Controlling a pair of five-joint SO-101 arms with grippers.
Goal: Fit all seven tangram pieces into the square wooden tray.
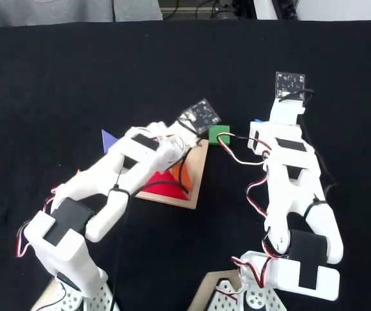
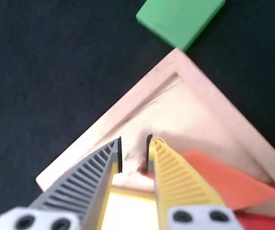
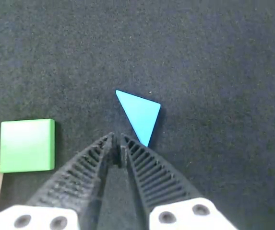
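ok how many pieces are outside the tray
3: a green square off the tray's corner, a cyan triangle before the right end effector, a purple triangle beside the left arm. Arms may hide more.

The tray (image 1: 197,192) sits mid-table (image 1: 56,78), turned only slightly, with one side facing away from the arms. In it lie a long triangle (image 2: 223,178) and, overlapped by it on the near side, a second triangle (image 2: 267,223). The left end effector (image 2: 134,153) is over the tray's far right corner, just beside the long triangle's tip. The square piece (image 1: 219,135) lies on the table just beyond that corner. To its right lies the small triangle (image 3: 139,115), with the right end effector (image 3: 116,143) right at it. A lone triangle (image 1: 109,140) lies left of the tray.
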